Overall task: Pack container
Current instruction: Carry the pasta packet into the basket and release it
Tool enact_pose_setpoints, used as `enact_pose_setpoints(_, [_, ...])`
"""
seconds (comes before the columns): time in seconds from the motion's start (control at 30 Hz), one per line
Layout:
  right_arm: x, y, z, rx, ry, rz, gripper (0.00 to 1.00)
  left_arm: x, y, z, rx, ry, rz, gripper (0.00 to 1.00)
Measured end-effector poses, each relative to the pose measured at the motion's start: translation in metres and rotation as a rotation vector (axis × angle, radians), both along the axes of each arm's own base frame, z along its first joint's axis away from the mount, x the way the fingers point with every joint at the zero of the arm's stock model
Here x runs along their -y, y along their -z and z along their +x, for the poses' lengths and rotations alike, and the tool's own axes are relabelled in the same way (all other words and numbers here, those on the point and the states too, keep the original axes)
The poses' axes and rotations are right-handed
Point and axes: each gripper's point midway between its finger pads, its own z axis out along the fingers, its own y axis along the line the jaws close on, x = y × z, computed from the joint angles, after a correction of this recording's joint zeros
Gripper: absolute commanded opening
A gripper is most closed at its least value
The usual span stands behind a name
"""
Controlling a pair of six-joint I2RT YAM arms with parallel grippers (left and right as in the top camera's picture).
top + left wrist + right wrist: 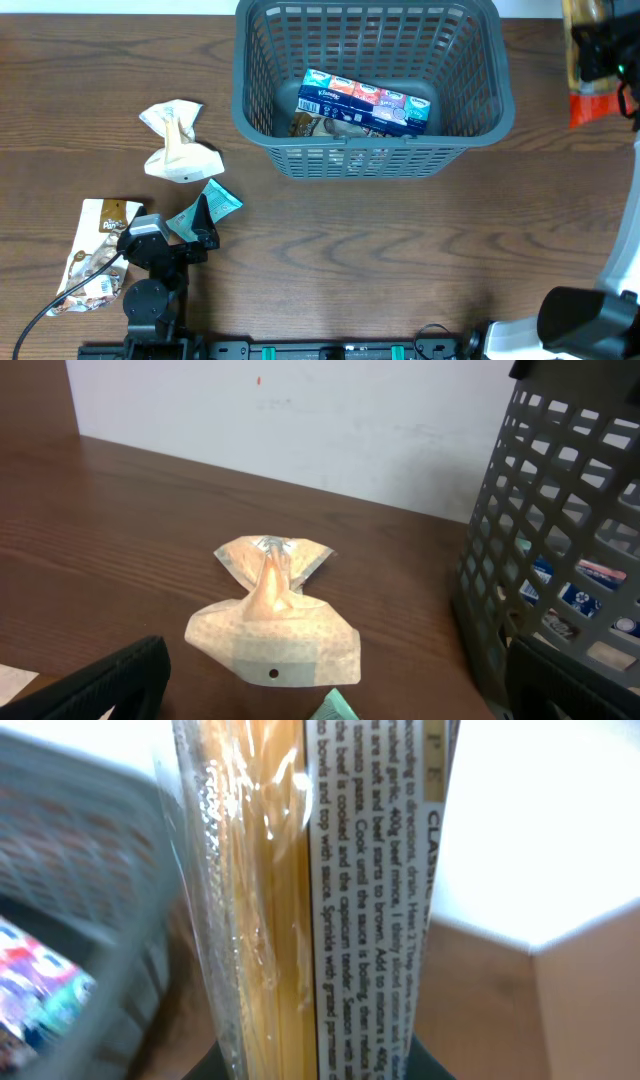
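Spaghetti packet (300, 900) fills the right-wrist view, pinched in the right tool (596, 60) at upper right, near the container (370, 150) (upper centre). Left tool (200, 224) spread, empty. Risk: long packet snags the container's edge and pivots loose.

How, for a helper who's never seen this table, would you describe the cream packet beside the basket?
Find the big grey basket, then look left. Of three packets there, the cream packet lies nearest the basket, pinched in the middle like a bow, unlike the small teal sachet and flat printed pouch.
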Motion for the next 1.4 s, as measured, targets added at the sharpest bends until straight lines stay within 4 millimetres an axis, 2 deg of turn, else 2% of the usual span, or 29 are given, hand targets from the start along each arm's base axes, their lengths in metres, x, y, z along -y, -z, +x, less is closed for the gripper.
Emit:
enact_pose_setpoints(0.07, [-0.019,-0.015,0.0,0.031,-0.043,-0.016,0.01,0.0,0.0,0.0,0.0,0.0,0.0,0.99])
enact_pose_setpoints(0.13, [-0.046,-0.028,-0.002,0.056,-0.126,-0.052,0.01,0.0,0.0,0.0,0.0,0.0,0.0,0.99])
enact_pose_setpoints(0.17, [-0.066,-0.033,-0.004,0.072,-0.193,-0.076,0.01,0.0,0.0,0.0,0.0,0.0,0.0,0.99])
enact_pose_setpoints(0.2, [-0.076,-0.034,-0.004,0.079,-0.224,-0.083,0.01,0.0,0.0,0.0,0.0,0.0,0.0,0.99])
enact_pose_setpoints(0.27, [-0.116,-0.039,-0.006,0.108,-0.345,-0.114,0.01,0.0,0.0,0.0,0.0,0.001,0.0,0.99])
enact_pose_setpoints(0.5, [-0.232,-0.046,-0.023,0.184,-0.653,-0.202,0.01,0.001,0.0,0.0,0.0,0.008,0.0,0.99])
enact_pose_setpoints(0.63, [-0.272,-0.038,-0.038,0.178,-0.752,-0.27,0.01,0.002,0.0,0.0,-0.001,0.014,-0.001,0.99])
enact_pose_setpoints(0.7, [-0.282,-0.029,-0.044,0.15,-0.789,-0.296,0.01,0.003,0.0,0.0,-0.001,0.018,-0.001,0.99])
enact_pose_setpoints(0.8, [-0.287,-0.008,-0.047,0.08,-0.822,-0.323,0.01,0.004,0.0,0.0,-0.001,0.022,-0.002,0.99])
enact_pose_setpoints(0.97, [-0.285,0.056,-0.04,-0.126,-0.858,-0.351,0.01,0.004,0.0,0.0,-0.002,0.025,-0.002,0.99])
enact_pose_setpoints(1.07, [-0.285,0.107,-0.035,-0.279,-0.895,-0.359,0.01,0.004,0.0,0.0,-0.002,0.025,-0.002,0.99])
enact_pose_setpoints(1.1, [-0.284,0.113,-0.035,-0.298,-0.899,-0.36,0.01,0.004,0.0,0.0,-0.002,0.025,-0.003,0.99])
enact_pose_setpoints(1.2, [-0.285,0.149,-0.03,-0.39,-0.924,-0.361,0.01,0.004,0.0,0.0,-0.002,0.025,-0.002,0.99])
enact_pose_setpoints(1.3, [-0.287,0.172,-0.027,-0.443,-0.939,-0.358,0.01,0.004,0.0,0.0,-0.002,0.026,-0.003,0.99])
enact_pose_setpoints(1.4, [-0.288,0.187,-0.025,-0.476,-0.95,-0.355,0.01,0.004,0.0,0.0,-0.002,0.025,-0.003,0.99])
